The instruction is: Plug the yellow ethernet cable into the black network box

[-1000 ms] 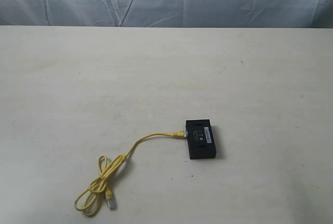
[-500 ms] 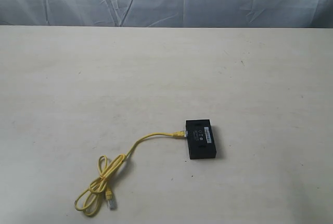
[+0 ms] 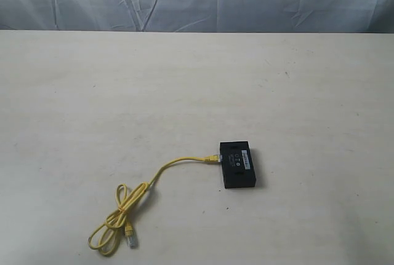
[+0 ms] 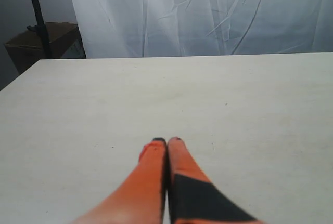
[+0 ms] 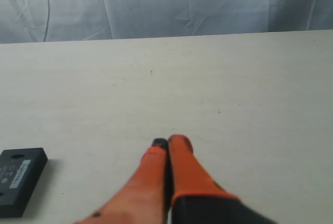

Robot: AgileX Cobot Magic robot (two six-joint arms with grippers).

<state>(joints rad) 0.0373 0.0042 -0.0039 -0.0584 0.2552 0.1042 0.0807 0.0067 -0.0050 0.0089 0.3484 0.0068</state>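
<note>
The black network box (image 3: 237,165) lies flat on the pale table, a white label on its top. The yellow ethernet cable (image 3: 161,170) has one plug (image 3: 212,158) at the box's left side; whether it is seated I cannot tell. Its other end coils in loops toward the front left, ending in a clear plug (image 3: 130,238). Neither gripper appears in the exterior view. My left gripper (image 4: 167,140) is shut and empty over bare table. My right gripper (image 5: 169,142) is shut and empty too, with the box (image 5: 18,179) off to its side, well apart.
The table (image 3: 197,93) is wide and pale, backed by a wrinkled white curtain (image 3: 197,0). In the left wrist view a black pole (image 4: 37,13) and a brown cardboard box (image 4: 47,39) stand beyond the table's far corner.
</note>
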